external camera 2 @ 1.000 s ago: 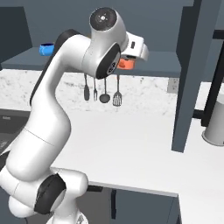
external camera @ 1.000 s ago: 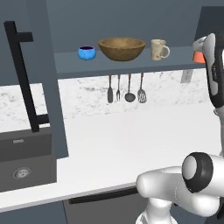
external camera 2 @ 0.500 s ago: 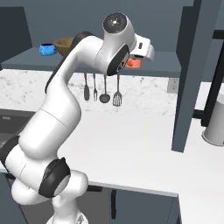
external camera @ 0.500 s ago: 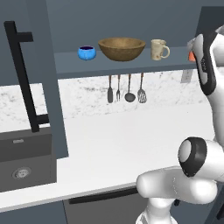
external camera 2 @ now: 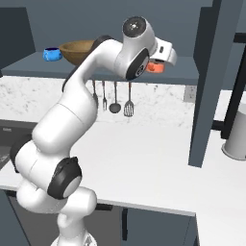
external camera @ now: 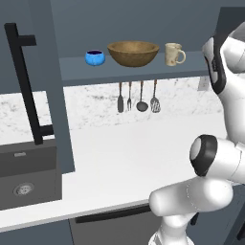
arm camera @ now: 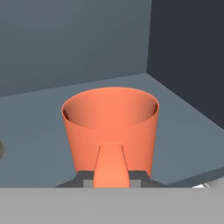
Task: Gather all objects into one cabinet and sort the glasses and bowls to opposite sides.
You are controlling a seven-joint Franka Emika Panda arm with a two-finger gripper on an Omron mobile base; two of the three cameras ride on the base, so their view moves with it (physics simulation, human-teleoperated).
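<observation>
Holding the cup (arm camera: 110, 127) upright, the gripper (arm camera: 111, 173) hovered over the shelf (arm camera: 39, 113); best lowered gently, w/ room right of the mug (external camera: 173, 53).

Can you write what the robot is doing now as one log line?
gripper: shut on orange cup | place: cabinet shelf, right of mug | phase: placing

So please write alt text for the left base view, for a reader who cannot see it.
An open cabinet shelf holds a blue bowl, a wide wooden bowl and a beige mug in a row. Utensils hang below, above a white counter.
</observation>
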